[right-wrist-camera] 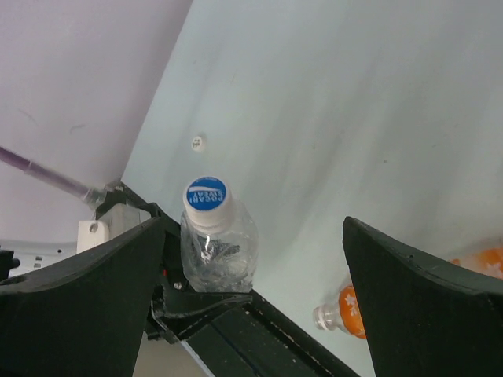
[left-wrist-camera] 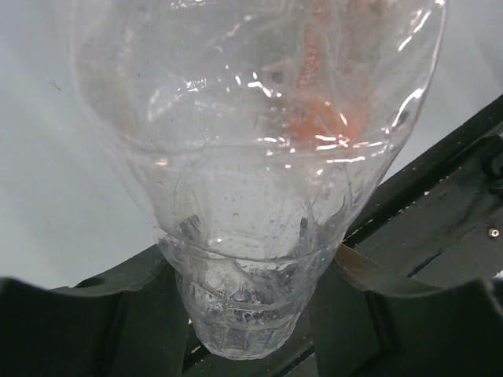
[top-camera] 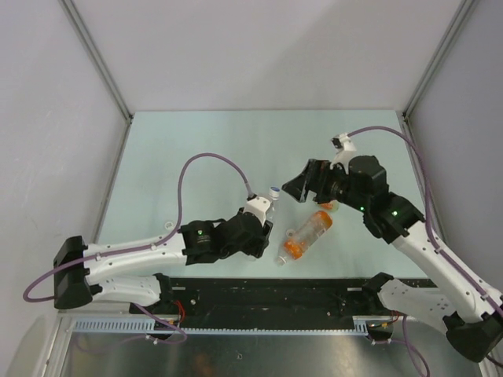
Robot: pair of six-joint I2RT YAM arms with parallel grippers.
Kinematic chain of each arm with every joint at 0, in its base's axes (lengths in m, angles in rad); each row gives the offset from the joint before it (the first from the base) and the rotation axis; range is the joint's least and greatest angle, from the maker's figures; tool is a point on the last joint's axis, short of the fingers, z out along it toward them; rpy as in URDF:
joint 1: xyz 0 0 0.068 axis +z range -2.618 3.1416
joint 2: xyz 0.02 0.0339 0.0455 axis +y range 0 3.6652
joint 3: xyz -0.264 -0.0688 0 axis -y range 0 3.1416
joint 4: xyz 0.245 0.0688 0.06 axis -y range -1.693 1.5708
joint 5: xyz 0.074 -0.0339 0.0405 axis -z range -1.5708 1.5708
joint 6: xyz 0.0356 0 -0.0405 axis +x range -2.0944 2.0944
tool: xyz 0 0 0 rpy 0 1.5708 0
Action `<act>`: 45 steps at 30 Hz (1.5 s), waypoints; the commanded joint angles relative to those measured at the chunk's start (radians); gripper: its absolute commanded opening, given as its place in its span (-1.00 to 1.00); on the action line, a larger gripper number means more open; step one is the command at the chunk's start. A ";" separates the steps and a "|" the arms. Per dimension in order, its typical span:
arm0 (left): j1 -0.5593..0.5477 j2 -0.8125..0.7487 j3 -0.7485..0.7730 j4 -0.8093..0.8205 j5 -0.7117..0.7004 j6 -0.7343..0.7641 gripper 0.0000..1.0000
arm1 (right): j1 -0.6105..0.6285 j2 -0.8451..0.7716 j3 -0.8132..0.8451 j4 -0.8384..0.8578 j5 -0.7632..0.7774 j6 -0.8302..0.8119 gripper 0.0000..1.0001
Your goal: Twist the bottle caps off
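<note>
The left hand is clamped on the lower body of a clear bottle, tilting it so that its neck points away from the arm towards the right hand. The grip looks meant to stop the bottle turning while the cap is twisted; in the left wrist view the dark fingers press both sides of the crumpled plastic, and the bottle fills most of that picture.

The bottle's white cap, printed blue on top, is on the neck and free of any grip. The right hand is spread wide with nothing in it, just beyond the cap and facing it; its two fingers are still short of the bottle, so the unscrewing of this cap looks not yet begun.

To the right and slightly nearer, an orange bottle lies on its side on the pale green worktop. Its neck points to the near edge and seems bare, though it is too small to be sure. A small white cap sits alone on the worktop far to the left of the clear bottle.

An orange scrap under the right hand in the overhead view is partly covered and cannot be made out; whether it belongs to a third bottle cannot be told.
</note>
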 commanded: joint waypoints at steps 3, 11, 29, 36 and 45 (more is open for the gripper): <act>-0.034 0.027 0.031 -0.041 -0.086 0.004 -1.00 | 0.101 0.087 0.049 0.108 0.139 0.040 0.99; -0.072 0.023 0.050 -0.083 -0.122 -0.033 -1.00 | 0.224 0.171 0.092 0.104 0.234 0.035 0.81; -0.096 -0.033 0.072 -0.102 -0.145 -0.080 -1.00 | 0.284 0.193 0.085 0.070 0.198 0.049 -0.09; -0.103 -0.079 0.060 -0.101 -0.172 -0.104 -0.99 | 0.284 0.160 0.064 0.079 0.175 0.052 -0.95; -0.161 -0.165 0.037 -0.096 -0.227 -0.115 -0.73 | 0.220 0.111 -0.045 0.145 0.123 0.074 -1.00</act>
